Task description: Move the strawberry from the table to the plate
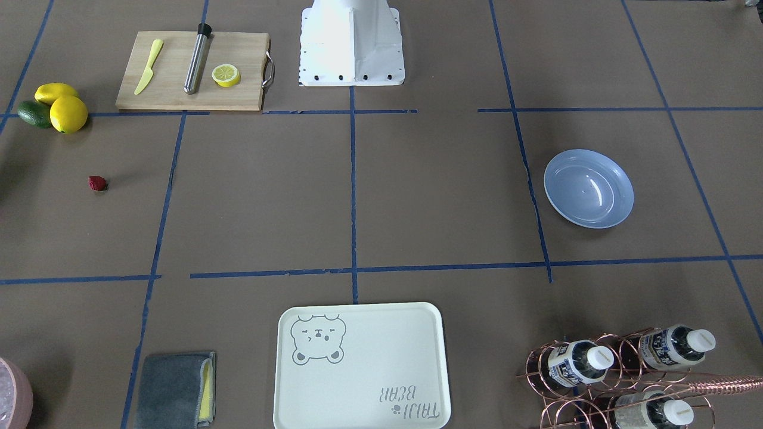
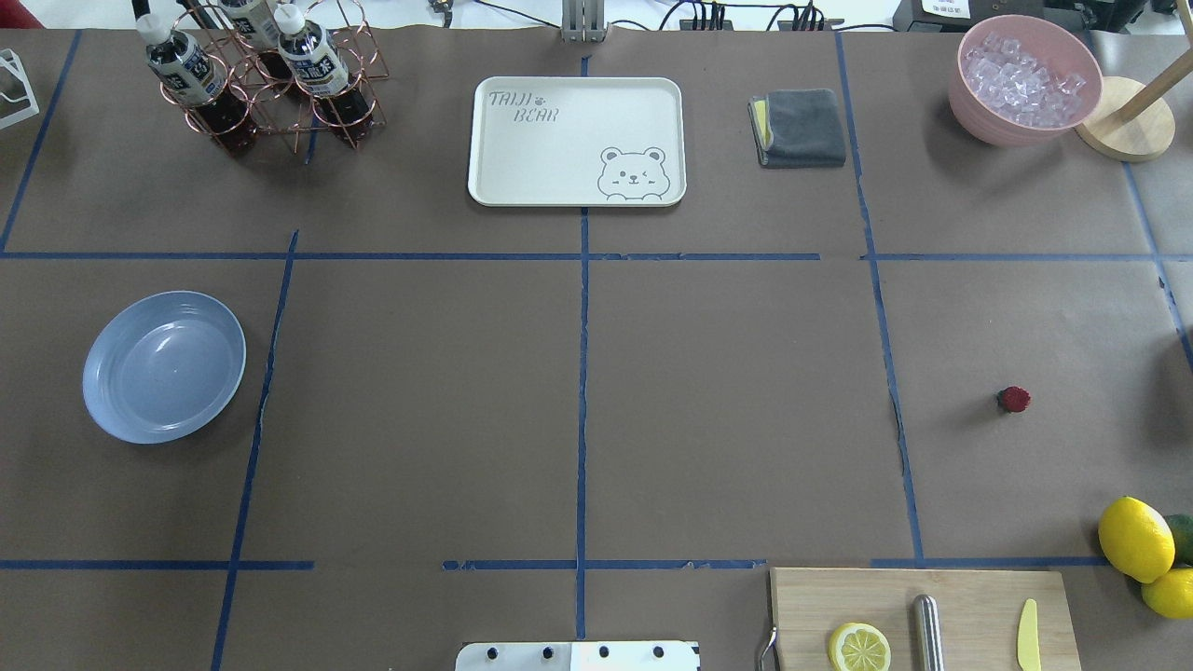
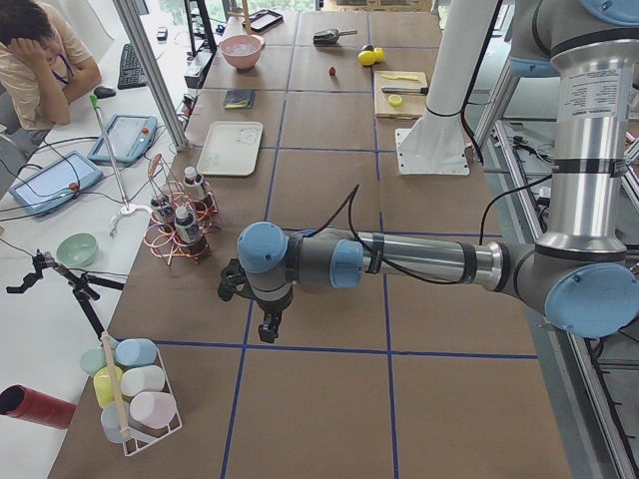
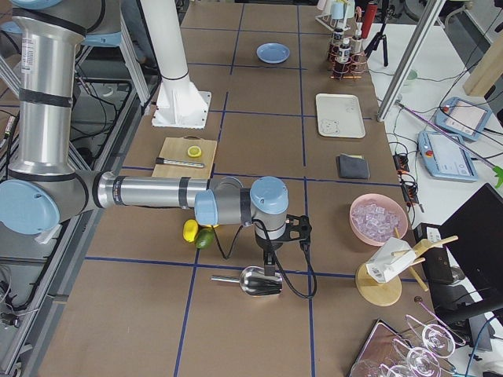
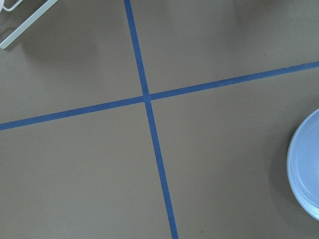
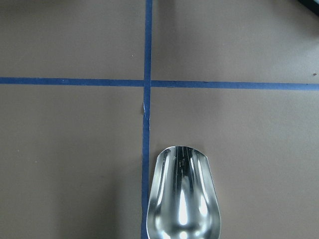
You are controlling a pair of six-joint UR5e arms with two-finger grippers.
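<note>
The strawberry (image 1: 98, 183), tiny and dark red, lies alone on the brown table (image 1: 417, 196), well out on the robot's right side (image 2: 1013, 399). The light blue plate (image 1: 588, 188) sits empty on the robot's left side (image 2: 164, 366), and its rim edges into the left wrist view (image 5: 306, 169). My left gripper (image 3: 267, 325) shows only in the exterior left view, pointing down off to one side of the plate; I cannot tell if it is open. My right gripper (image 4: 268, 263) shows only in the exterior right view, hanging over a metal scoop (image 4: 251, 280); I cannot tell its state either.
Two lemons (image 2: 1135, 539) and an avocado (image 1: 34, 113) lie near the strawberry. A cutting board (image 1: 191, 71) carries a lemon half, a knife and a metal rod. The far side holds a cream tray (image 2: 577, 140), a grey cloth (image 2: 800, 128), a bottle rack (image 2: 266, 79) and an ice bowl (image 2: 1025, 79).
</note>
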